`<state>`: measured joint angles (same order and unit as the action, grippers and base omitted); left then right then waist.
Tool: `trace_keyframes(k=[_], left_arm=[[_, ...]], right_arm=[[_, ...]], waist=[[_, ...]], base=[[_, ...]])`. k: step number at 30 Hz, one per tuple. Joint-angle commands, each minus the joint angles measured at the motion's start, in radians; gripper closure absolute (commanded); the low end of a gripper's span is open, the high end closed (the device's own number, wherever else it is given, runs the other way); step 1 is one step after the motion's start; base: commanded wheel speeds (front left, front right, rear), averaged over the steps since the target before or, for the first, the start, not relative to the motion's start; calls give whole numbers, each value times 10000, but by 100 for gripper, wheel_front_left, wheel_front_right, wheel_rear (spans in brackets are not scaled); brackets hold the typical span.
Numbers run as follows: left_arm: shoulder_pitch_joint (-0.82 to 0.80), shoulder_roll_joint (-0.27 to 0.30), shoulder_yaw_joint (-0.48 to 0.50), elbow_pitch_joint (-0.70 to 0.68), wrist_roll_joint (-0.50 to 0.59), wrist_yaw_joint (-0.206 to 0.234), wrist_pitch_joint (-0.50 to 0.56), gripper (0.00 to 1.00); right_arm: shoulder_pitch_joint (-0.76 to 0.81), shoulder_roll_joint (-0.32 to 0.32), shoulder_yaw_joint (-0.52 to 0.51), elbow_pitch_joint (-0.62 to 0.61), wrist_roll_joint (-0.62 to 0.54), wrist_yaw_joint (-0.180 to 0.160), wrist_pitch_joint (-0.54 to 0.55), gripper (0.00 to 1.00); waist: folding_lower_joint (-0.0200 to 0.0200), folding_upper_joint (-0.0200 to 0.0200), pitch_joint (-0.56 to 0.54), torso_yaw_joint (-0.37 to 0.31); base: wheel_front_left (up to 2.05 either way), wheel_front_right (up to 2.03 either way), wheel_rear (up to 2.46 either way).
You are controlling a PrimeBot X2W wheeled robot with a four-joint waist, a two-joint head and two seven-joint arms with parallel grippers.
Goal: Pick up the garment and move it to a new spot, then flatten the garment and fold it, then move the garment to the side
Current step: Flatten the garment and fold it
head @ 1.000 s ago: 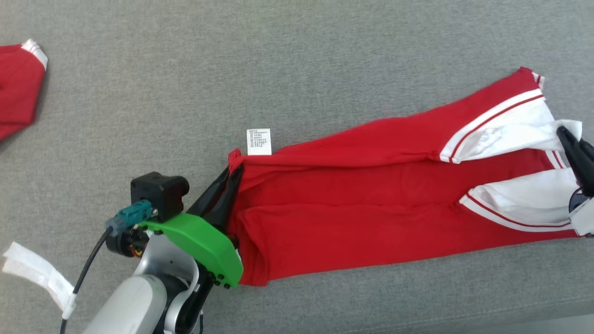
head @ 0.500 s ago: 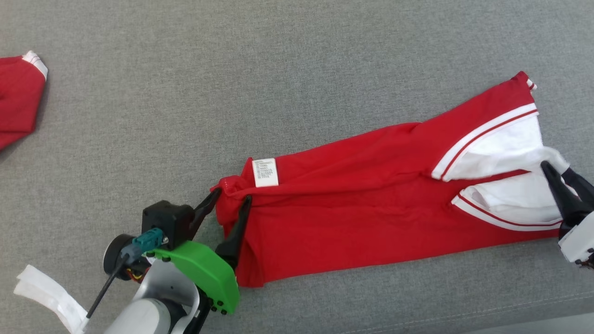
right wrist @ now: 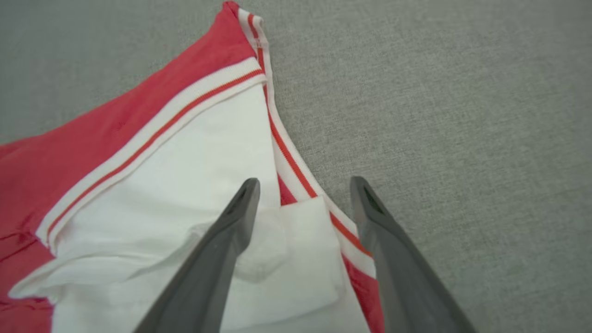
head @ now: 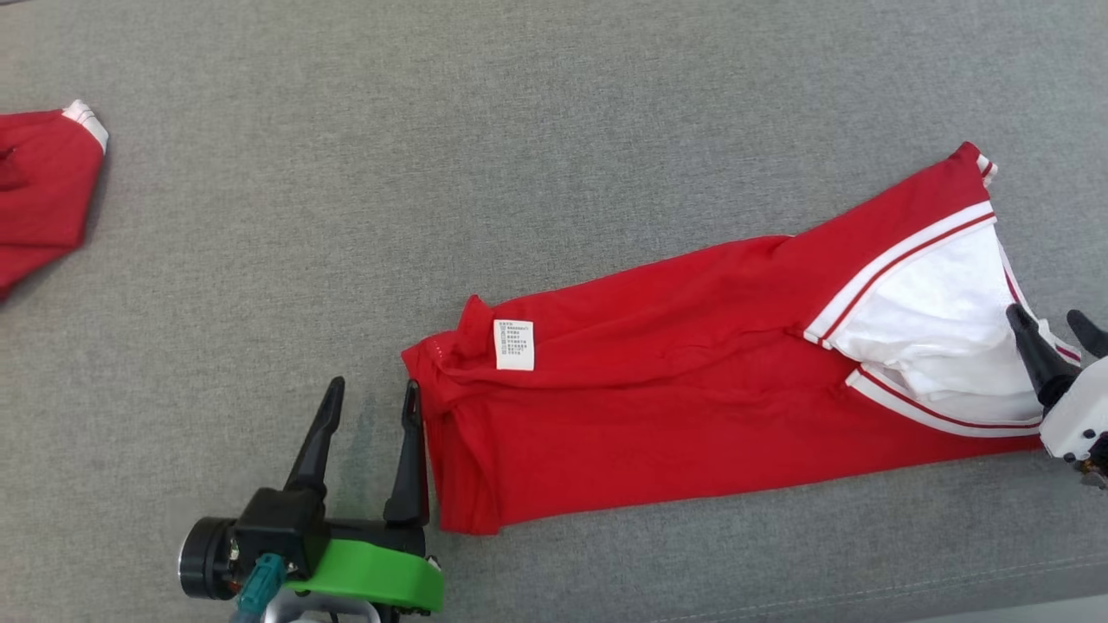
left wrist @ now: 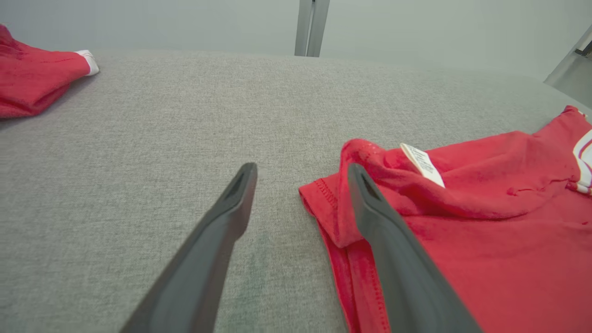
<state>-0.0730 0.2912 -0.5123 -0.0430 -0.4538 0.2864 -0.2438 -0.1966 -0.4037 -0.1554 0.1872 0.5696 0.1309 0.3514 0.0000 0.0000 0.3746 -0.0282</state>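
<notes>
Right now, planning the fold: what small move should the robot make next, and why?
Probably lower the right gripper onto the white end of the red-and-white knit shirt and close there. Both jaws stand open and empty; the shirt lies as a long strip on the grey fabric surface, the right gripper over its white end, so a crosswise fold seems next.

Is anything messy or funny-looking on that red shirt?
Yes. The red garment lies slanted on the gray surface, its left corner is bunched up, and a white care label shows outside. The white part at the right end is rumpled too.
</notes>
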Motion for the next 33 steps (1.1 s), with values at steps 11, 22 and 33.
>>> trace_keyframes(k=[11, 22, 33], left_arm=[[514, -1411, 1339, 253, 1101, -859, -223, 0], [1054, -2265, 2841, 555, 2027, -1986, -219, 0], [1357, -2406, 2955, 766, 1531, -2159, -218, 0]], right_arm=[[-406, -64, 1177, 1631, 62, 2, 1156, 100], [-155, -1372, -259, 1678, 1356, -12, -72, 100], [901, -3010, -1649, -14, 1785, -4, 322, 100]], waist=[[0, 0, 14, 650], [0, 0, -722, 822], [0, 0, -1574, 890]], base=[[0, 0, 0], [0, 0, 0], [0, 0, 0]])
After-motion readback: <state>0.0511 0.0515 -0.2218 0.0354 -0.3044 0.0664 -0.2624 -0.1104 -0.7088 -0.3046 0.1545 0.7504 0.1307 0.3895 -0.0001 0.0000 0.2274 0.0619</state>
